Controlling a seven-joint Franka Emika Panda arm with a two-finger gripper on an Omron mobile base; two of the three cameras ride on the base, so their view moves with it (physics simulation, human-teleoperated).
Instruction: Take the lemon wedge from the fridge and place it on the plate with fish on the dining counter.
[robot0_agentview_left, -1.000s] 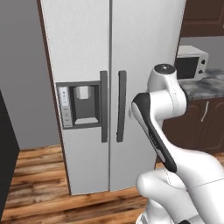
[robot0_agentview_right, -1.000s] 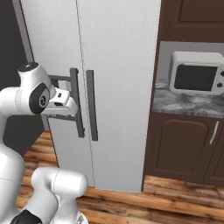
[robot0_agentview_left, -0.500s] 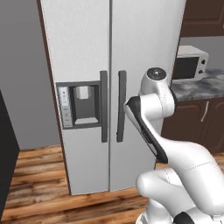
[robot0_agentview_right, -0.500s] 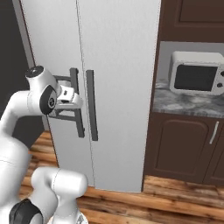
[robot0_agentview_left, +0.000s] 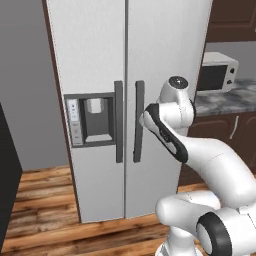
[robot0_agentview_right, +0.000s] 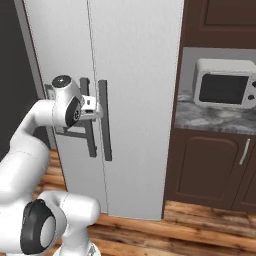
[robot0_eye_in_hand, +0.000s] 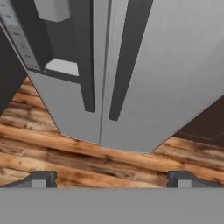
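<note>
Fridge (robot0_agentview_left: 125, 100), silver-white, doors shut, dark handles; claw (robot0_eye_in_hand: 111, 178) wide open, empty.

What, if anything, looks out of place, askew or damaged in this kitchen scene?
Nothing stands out. The fridge stands upright with both doors shut and its dark handles straight. The microwave sits squarely on the stone worktop, and the wooden floor shows no spill.

Fridge (robot0_agentview_left: 100, 60): smooth, satin silver-white doors, matt dark grey handles (robot0_agentview_left: 119, 121). Floor (robot0_eye_in_hand: 87, 157): brown wood planks, visible grain. Cabinets (robot0_agentview_right: 210, 170): dark brown wood, slight sheen. Worktop (robot0_agentview_right: 215, 119): grey marbled stone. My arm (robot0_agentview_left: 210, 160): glossy white shell.
</note>
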